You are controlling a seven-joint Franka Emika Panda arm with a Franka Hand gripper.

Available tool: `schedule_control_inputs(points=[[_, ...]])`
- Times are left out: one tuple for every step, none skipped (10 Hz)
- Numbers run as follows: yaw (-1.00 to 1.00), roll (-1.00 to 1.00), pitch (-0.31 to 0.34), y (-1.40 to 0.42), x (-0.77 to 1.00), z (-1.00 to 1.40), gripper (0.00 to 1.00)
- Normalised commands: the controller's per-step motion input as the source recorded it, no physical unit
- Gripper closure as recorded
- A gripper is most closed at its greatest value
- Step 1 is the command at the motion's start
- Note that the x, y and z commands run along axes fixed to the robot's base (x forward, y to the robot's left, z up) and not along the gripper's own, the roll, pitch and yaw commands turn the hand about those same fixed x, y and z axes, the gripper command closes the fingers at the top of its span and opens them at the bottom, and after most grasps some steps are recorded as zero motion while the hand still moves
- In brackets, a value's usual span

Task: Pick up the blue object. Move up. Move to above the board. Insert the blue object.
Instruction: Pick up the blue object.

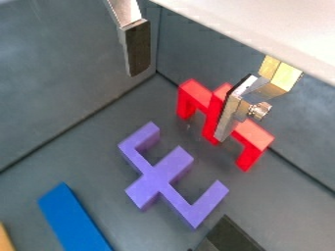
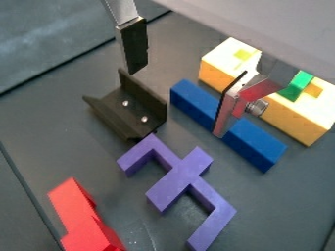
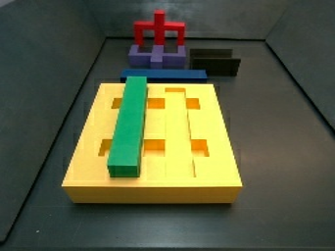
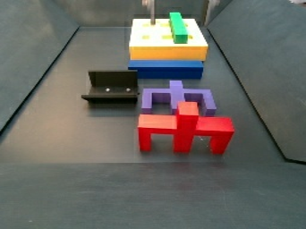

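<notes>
The blue object (image 2: pixel 229 123) is a long dark-blue bar lying flat on the floor against the end of the yellow board (image 2: pixel 268 88). It also shows in both side views (image 3: pixel 164 75) (image 4: pixel 167 65) and in a wrist view (image 1: pixel 72 221). The board (image 3: pixel 92 147) has a green bar (image 3: pixel 131 118) lying in one groove. My gripper (image 2: pixel 178 98) is open and empty, held above the floor. One finger (image 2: pixel 233 103) is over the blue bar and the other finger (image 2: pixel 131 44) is above the fixture (image 2: pixel 128 106). In a wrist view the gripper (image 1: pixel 179 106) hangs over the red piece.
A purple cross-shaped piece (image 4: pixel 177 97) lies beside the blue bar. A red piece (image 4: pixel 185 128) stands just beyond it, also seen in a wrist view (image 1: pixel 216 118). The dark fixture (image 4: pixel 110 88) stands next to the purple piece. Grey walls enclose the floor.
</notes>
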Motion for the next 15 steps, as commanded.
schedule_control_inputs(points=[[-0.39,-0.05,-0.063,-0.12,0.0,-0.17,0.0],[-0.75,-0.13,-0.154,-0.28,0.0,-0.2,0.0],[-0.8,-0.1,-0.216,-0.3,0.0,-0.2,0.0],[-0.8,-0.1,-0.217,-0.3,0.0,-0.2,0.0],[-0.8,-0.08,-0.18,-0.33,0.0,-0.16,0.0],[-0.78,-0.06,-0.163,-0.37,0.0,-0.15,0.0],[-0.78,-0.06,-0.163,-0.38,0.0,-0.16,0.0],[-0.78,-0.05,-0.16,-0.38,0.0,-0.16,0.0],[-0.78,-0.05,-0.157,-0.38,0.0,-0.16,0.0],[-0.79,-0.05,-0.161,-0.37,0.0,-0.17,0.0],[-0.79,-0.06,-0.161,-0.35,0.0,-0.16,0.0],[-0.81,-0.08,-0.196,-0.31,0.0,-0.2,0.0],[-0.83,-0.1,-0.217,-0.27,-0.01,-0.23,0.0],[-0.83,-0.08,-0.221,-0.29,-0.03,-0.29,0.0],[-0.82,-0.04,-0.236,-0.33,-0.05,-0.4,0.0]])
